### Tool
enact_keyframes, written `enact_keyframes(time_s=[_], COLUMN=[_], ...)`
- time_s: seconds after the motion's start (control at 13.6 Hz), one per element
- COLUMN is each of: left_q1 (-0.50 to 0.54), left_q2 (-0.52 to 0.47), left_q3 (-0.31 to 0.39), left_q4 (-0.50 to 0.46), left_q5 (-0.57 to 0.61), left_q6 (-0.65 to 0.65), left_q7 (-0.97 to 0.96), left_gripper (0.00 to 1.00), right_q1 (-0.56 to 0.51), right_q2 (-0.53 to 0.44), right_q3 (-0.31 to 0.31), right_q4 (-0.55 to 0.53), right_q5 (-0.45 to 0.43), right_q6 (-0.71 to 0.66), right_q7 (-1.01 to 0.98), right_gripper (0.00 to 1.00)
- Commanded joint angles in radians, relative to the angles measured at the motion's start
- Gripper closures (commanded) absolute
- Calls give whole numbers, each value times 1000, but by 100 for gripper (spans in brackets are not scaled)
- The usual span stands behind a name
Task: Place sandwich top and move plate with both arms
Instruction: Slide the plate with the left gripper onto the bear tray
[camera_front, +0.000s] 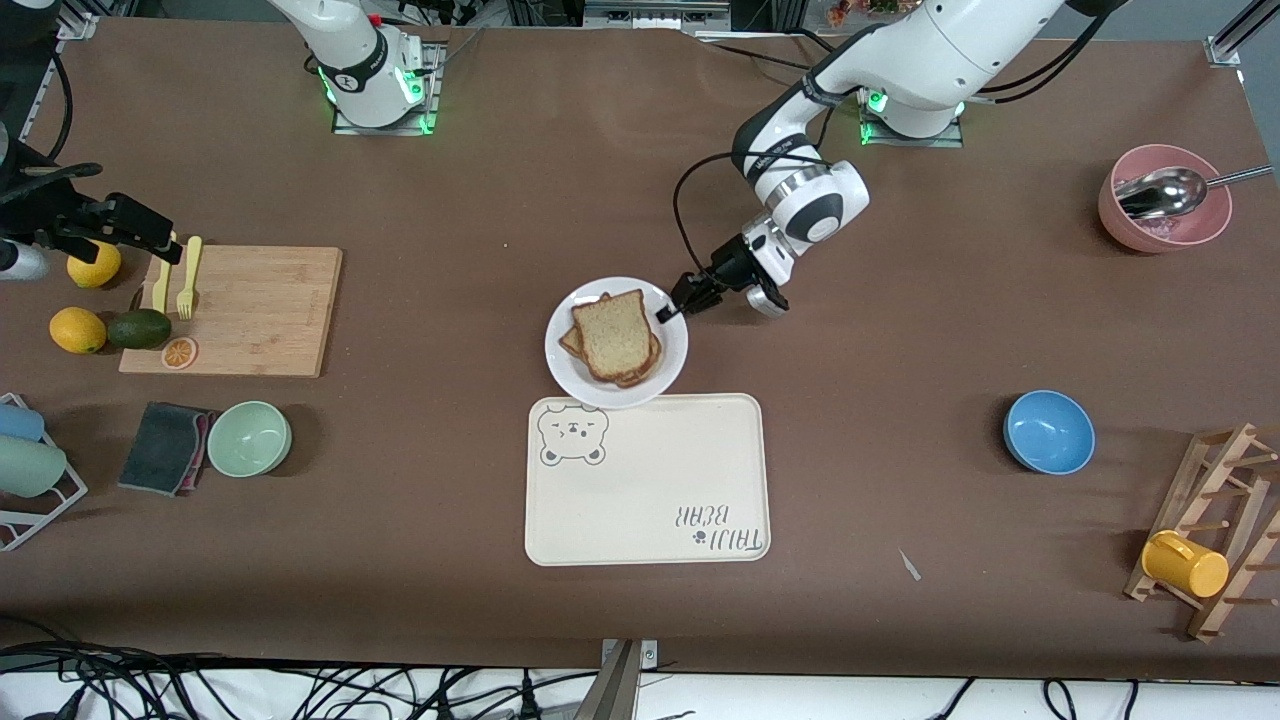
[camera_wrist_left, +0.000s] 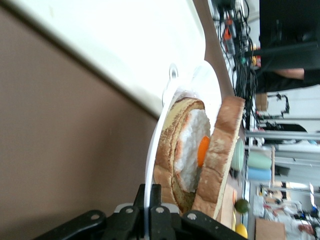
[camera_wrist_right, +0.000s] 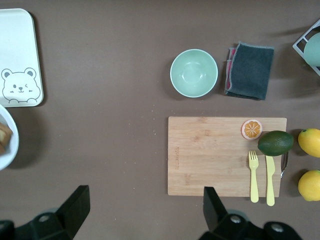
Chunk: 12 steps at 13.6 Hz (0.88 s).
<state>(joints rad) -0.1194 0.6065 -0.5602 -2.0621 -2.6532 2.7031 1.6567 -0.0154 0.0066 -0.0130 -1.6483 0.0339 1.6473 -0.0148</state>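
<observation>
Bread makes a sandwich on the plate (camera_front: 562, 368), which is held a little above the middle of the table, near the cream bear tray's (camera_front: 648, 480) edge that lies farther from the front camera. The sandwich top (camera_front: 614, 335) lies on the slice with the fried egg (camera_wrist_left: 192, 150), a bit tilted. The left gripper (camera_front: 680, 306) is low at the plate's rim, on the side toward the left arm's end. Its fingers (camera_wrist_left: 159, 215) are pinched on the thin white rim. The right gripper (camera_wrist_right: 142, 210) hangs up in the air with its fingers spread wide and nothing between them. Under it are the wooden cutting board (camera_wrist_right: 220, 155), a yellow fork (camera_wrist_right: 254, 175) and a green bowl (camera_wrist_right: 194, 73).
</observation>
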Motion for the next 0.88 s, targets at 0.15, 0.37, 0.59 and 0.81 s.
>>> enact_keyframes(time_s=[0.15,0.37,0.59,0.81], left_q1=[38,34,6,-17], left_q2=[120,197,263,306], left_q3=[3,20,43,68], left_q4=[221,337,445,508], left_q5=[-157,-156,-157,-156], left_q6=[121,142,149,149], left_q7=[107,109,109,109], left_gripper=[100,100,100,100], right_q1=[-8,-8,-8,-8], right_q2=[6,4,4,4], right_q3=[4,4,4,4], right_q4=[19,19,19,19], right_q5=[8,8,9,9], right_q6=[-17,-17,-17,-18], right_q7=[-5,-2,-2,-1], right_gripper=[0,0,0,0])
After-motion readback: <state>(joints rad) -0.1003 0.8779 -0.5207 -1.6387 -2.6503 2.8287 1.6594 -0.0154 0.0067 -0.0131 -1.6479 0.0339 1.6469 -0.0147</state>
